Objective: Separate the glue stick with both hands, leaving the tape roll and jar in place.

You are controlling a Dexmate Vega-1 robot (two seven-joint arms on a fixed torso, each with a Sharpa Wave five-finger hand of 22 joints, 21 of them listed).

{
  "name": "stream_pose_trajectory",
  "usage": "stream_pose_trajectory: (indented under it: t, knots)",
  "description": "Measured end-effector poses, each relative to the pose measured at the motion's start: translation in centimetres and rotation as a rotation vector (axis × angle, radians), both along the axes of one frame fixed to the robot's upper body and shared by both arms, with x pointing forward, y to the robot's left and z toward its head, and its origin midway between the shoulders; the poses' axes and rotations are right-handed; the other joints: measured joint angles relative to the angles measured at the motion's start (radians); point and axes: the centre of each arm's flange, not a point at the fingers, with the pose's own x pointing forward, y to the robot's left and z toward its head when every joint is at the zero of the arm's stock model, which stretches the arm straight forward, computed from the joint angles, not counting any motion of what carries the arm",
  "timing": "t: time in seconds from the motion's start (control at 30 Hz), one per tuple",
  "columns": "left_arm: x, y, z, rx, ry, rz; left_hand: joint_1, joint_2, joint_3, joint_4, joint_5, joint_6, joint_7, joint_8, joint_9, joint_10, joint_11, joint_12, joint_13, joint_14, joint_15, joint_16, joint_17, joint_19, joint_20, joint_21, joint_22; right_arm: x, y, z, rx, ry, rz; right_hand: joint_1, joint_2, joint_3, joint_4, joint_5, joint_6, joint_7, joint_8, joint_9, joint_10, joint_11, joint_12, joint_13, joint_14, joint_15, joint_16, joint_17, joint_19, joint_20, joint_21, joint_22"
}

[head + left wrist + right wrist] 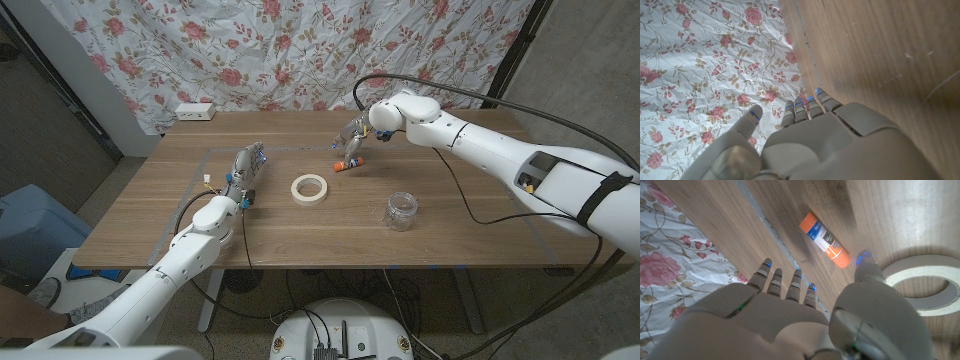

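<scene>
The glue stick (347, 163) (824, 239), white with orange ends, lies on the wooden table (300, 230) behind the tape roll. My right hand (355, 135) (805, 315) hovers just above and behind it, fingers spread and holding nothing. The white tape roll (309, 187) (925, 287) lies flat near the table's middle. A clear glass jar (401, 211) stands to its right. My left hand (243, 172) (810, 140) stands at the table's left with fingers extended and nothing in it.
A flowered cloth (300, 50) hangs behind the table. A white power strip (195, 111) lies at the far left corner. Cables (470, 200) trail across the table's right side.
</scene>
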Motion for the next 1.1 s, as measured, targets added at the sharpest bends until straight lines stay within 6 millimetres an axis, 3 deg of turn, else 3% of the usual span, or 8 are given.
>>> stream_pose_trajectory:
  t: [0.47, 0.67, 1.1]
  knots:
    - [-0.1, 0.1, -0.3, -0.005, 0.004, -0.002, 0.0, 0.0, 0.005, 0.003, 0.0, 0.006, 0.006, 0.0, 0.0, 0.0, 0.0, 0.0, 0.0, 0.005, 0.005, 0.0, 0.0, 0.005, 0.005, 0.0, 0.0, 1.2, 0.1, -1.2, -0.01, 0.004, -0.011, 0.009, 0.009, 0.008, 0.0, 0.0, 0.025, -0.007, 0.008, 0.0, 0.026, 0.001, 0.0, 0.0, 0.021, -0.014, 0.005, 0.0, 0.013, -0.013, 0.001, 0.0]
    - [-0.1, 0.2, -0.5, -0.007, 0.007, 0.0, 0.0, 0.0, 0.005, 0.003, 0.0, 0.006, 0.005, 0.0, 0.0, 0.004, 0.004, 0.0, 0.0, 0.005, 0.005, 0.0, 0.0, 0.005, 0.005, 0.0, 0.0, 1.8, 0.0, -1.6, -0.015, 0.001, -0.019, 0.023, -0.006, 0.014, 0.005, 0.0, 0.044, -0.007, 0.008, 0.0, 0.052, -0.002, 0.0, 0.002, 0.048, -0.027, 0.013, 0.0, 0.027, -0.013, 0.001, 0.0]
    - [-0.3, 0.4, -0.7, -0.012, 0.012, 0.002, 0.0, 0.0, 0.005, 0.003, 0.0, 0.011, 0.0, 0.0, 0.0, 0.004, 0.004, 0.0, 0.0, 0.005, 0.005, 0.0, 0.0, 0.015, 0.005, 0.0, 0.0, 2.6, -0.5, -2.5, -0.008, -0.01, -0.035, 0.031, -0.014, 0.014, 0.005, 0.001, 0.11, -0.017, 0.028, 0.0, 0.106, -0.024, 0.013, 0.005, 0.084, -0.052, 0.027, 0.002, 0.053, -0.032, 0.001, 0.0]
